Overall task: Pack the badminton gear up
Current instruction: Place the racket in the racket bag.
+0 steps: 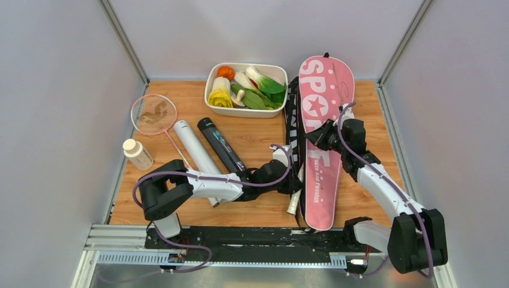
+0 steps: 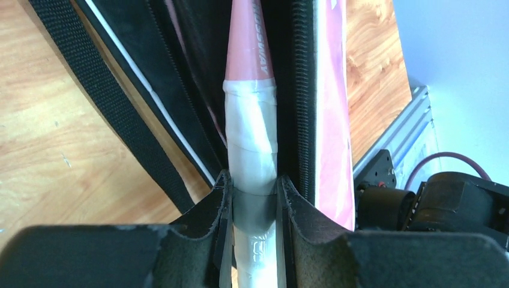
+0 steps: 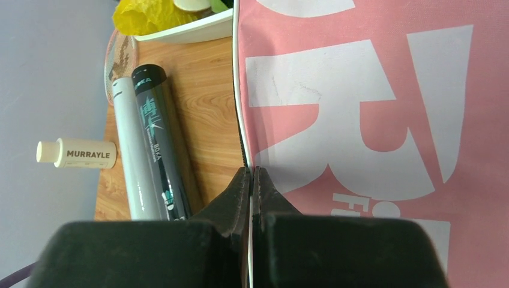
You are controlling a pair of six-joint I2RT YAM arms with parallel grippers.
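Note:
The pink "SPORT" racquet cover (image 1: 321,138) lies lengthwise right of centre, over a black cover (image 1: 292,114). My left gripper (image 1: 292,183) is shut on a racquet's white-taped handle (image 2: 252,150); its pink shaft runs into the cover's zipped opening. The handle end (image 1: 293,206) sticks out near the table's front edge. My right gripper (image 1: 315,137) is shut on the pink cover's white-piped edge (image 3: 251,180) and holds it up. A pink-framed racquet (image 1: 154,114) lies at far left. The white tube (image 1: 195,151) and the black tube (image 1: 221,144) lie side by side; both show in the right wrist view, white tube (image 3: 129,156), black tube (image 3: 159,144).
A white tray (image 1: 240,67) of toy vegetables stands at the back centre. A small white bottle with a cream cap (image 1: 137,153) stands at the left edge, also in the right wrist view (image 3: 78,154). Grey walls enclose the table; a metal rail (image 1: 120,240) runs along the front.

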